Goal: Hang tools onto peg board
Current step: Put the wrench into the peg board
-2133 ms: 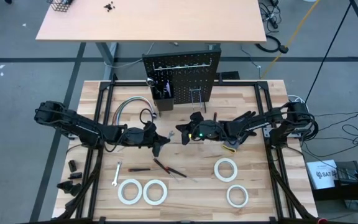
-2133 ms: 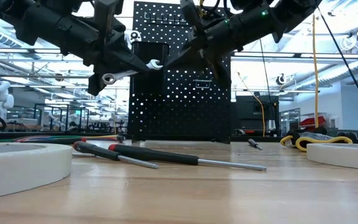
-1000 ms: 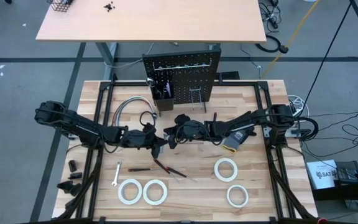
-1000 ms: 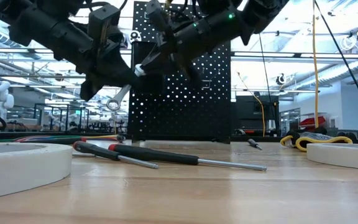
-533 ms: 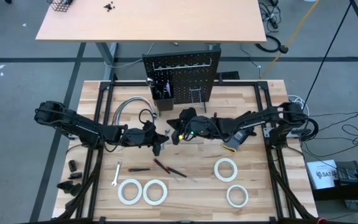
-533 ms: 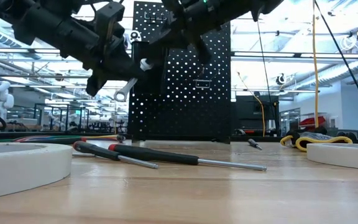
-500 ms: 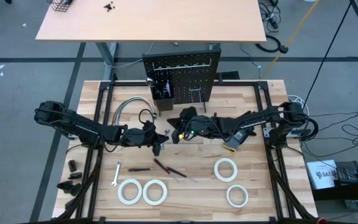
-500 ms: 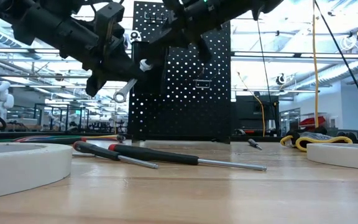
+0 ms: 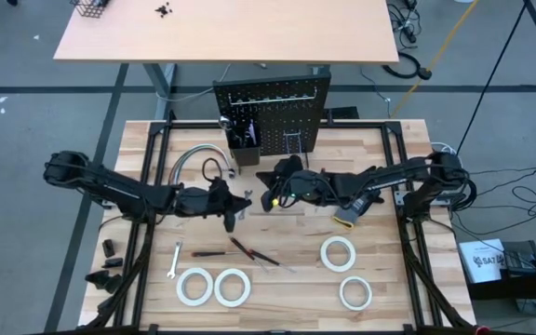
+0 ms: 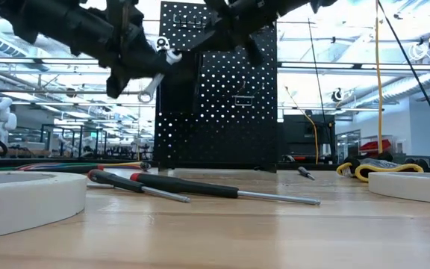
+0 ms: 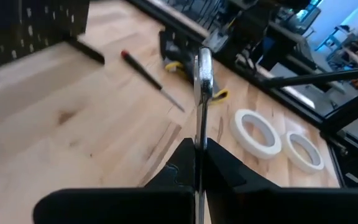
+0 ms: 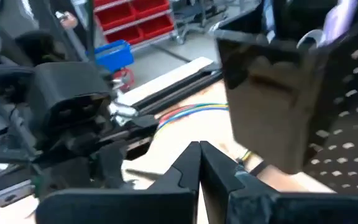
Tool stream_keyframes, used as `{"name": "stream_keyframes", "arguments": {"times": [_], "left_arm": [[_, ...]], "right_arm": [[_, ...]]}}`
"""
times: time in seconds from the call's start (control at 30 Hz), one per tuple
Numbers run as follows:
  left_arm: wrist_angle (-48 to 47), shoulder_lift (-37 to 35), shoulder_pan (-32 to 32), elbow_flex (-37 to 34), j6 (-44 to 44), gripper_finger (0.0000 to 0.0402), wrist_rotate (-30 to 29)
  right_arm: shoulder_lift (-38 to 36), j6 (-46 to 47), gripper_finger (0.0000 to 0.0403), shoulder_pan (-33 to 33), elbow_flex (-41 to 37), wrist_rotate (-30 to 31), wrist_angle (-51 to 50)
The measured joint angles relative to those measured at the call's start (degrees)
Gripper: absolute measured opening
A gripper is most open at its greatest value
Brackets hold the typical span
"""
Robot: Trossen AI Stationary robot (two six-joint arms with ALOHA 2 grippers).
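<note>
My left gripper (image 9: pixel 236 207) reaches in from the table's left and is shut on a silver wrench (image 10: pixel 153 87), which it carries in the air in front of the peg board (image 9: pixel 273 107). The wrench also shows edge-on in the left wrist view (image 11: pixel 202 68). My right gripper (image 9: pixel 269 196) is shut and empty, raised a little to the right of the wrench, facing the left gripper (image 12: pixel 73 106). The black peg board stands upright at the table's far edge with a small black bin (image 9: pixel 245 140) on it. My left gripper pinches the wrench's shaft (image 11: pixel 199 138) between its two fingers, which lie on the flat faces. The fingers come nearly level from the table's left, and the wrench sticks out ahead of them. It is lifted clear of the table and slanted, ring end (image 10: pixel 145 96) lower.
On the near part of the table lie three screwdrivers (image 9: pixel 249 249), another wrench (image 9: pixel 174 261) and several white tape rolls (image 9: pixel 214 287). A small screwdriver (image 9: pixel 322 175), a black-and-yellow object (image 9: pixel 347 219) and a grey cable bundle (image 9: pixel 194 158) lie nearer the board.
Both grippers have risen. My right gripper has moved slightly toward the table's far side, and has rolled. The wrench has gone up with my left gripper, its ring end swinging from a shallow slant to hanging more steeply down.
</note>
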Motion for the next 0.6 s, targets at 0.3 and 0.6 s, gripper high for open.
{"name": "stream_keyframes", "arguments": {"times": [0.3, 0.6], "left_arm": [[0.6, -8.2, 0.0, 0.0, 8.4, 0.0008, -6.3], [12.8, -12.2, 0.1, 0.0, 27.5, 0.0008, -9.1]], "right_arm": [[-7.7, -1.6, 0.0, 2.1, 0.0, 9.6, -11.8], [-10.2, 1.9, 0.0, 5.0, 0.1, 16.8, -22.4]]}}
